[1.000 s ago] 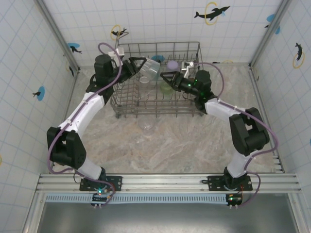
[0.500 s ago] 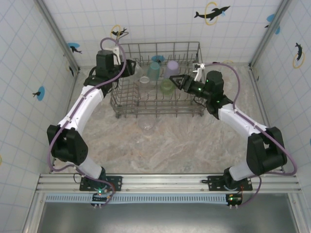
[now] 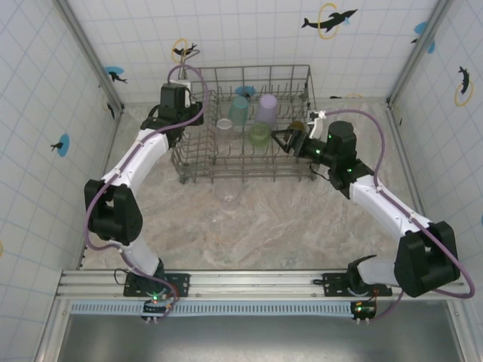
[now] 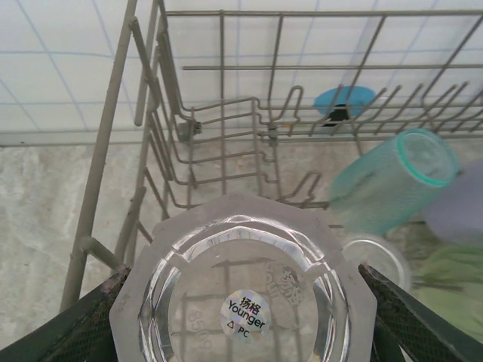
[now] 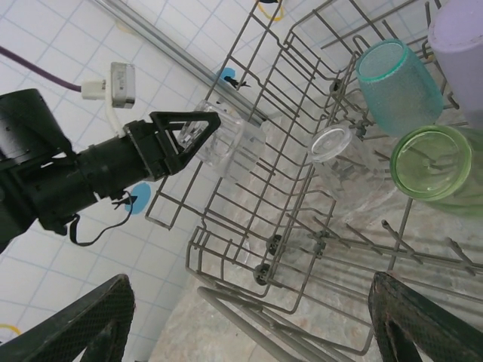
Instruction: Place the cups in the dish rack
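Cups sat inside the dish rack overhead: teal cup, lavender cup, green cup. Left wrist showed the left gripper clamped on 1 clear cup at the rack's left wall. Right wrist showed the right gripper spread apart, empty.

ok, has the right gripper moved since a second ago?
Yes. The right gripper has drawn back rightward, off the light green cup toward the right wall of the dish rack, jaws open.
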Available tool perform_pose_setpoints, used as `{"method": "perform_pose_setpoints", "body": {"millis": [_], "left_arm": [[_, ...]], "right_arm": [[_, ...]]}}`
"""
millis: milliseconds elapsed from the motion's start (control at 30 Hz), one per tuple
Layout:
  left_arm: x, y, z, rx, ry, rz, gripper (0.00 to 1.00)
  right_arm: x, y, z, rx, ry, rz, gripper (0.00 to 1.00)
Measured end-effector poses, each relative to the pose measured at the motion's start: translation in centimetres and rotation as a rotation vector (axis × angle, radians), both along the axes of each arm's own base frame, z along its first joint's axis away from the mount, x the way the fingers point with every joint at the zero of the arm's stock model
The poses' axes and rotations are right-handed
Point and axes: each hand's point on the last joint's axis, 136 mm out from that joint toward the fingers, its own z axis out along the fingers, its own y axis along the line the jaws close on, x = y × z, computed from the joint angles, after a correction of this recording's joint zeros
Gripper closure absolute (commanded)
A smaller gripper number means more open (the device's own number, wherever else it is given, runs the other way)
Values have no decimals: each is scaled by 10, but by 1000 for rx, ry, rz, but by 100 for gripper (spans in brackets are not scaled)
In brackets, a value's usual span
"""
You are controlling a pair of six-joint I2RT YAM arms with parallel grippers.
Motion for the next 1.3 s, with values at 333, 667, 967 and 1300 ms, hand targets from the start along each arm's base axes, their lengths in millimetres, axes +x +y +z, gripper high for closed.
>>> {"method": "perform_pose_setpoints", "body": {"millis": [333, 667, 967, 1300], "left_arm": [[22, -9, -22, 117, -31, 4, 100], [38, -5, -53, 195, -15, 22, 100], [48, -4, -58, 230, -48, 47, 100], [53, -3, -70, 240, -41, 58, 100]], "right_arm": [[-10, -16, -7, -26, 10, -30, 17], [-13, -22, -11, -31, 15, -48, 16], [-12, -24, -11, -32, 13, -56, 16], [-13, -24, -16, -36, 25, -56, 16]]}}
